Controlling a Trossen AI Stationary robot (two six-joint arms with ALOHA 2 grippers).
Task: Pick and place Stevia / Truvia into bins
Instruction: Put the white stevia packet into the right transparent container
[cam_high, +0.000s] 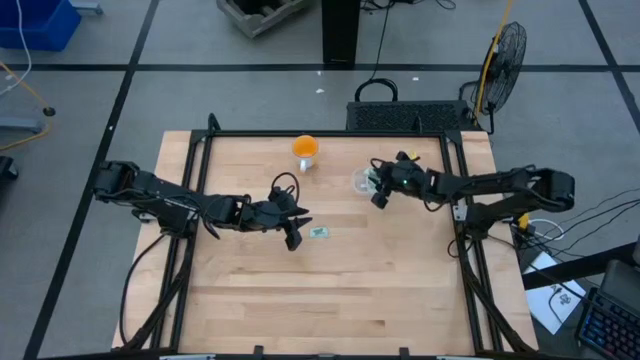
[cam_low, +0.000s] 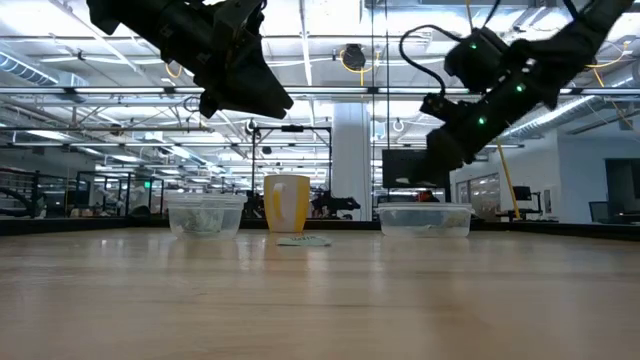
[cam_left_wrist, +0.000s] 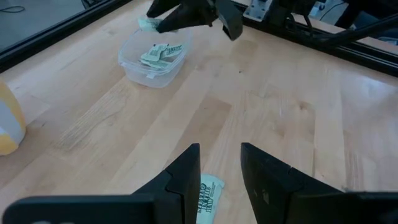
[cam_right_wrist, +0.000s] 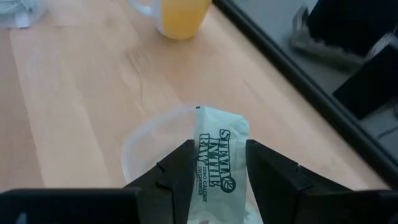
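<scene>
1. Right wrist view, nearest: the right gripper (cam_right_wrist: 217, 163) has its jaws clenched on a Stevia sachet (cam_right_wrist: 219, 152), pinched across its narrow width and held over the round bin (cam_right_wrist: 140, 146). I judge the paper sachet light, thin and limp, so an edge-to-edge pinch at mid-length suits it; a hard squeeze may crease or burst it.
2. Left wrist view: the left gripper (cam_left_wrist: 221, 174) hovers with jaws released, straddling a loose sachet (cam_left_wrist: 205, 194) lying flat on the counter (cam_left_wrist: 298, 118) near its middle. It offers little height to catch, so the fingertips likely must reach the wood.
3. Farther on, toward the back edge, the rectangular bin (cam_left_wrist: 152, 59) holds several sachets.
4. Nearer than that bin: an orange object (cam_high: 305, 150) stands at the left edge of the view.
</scene>
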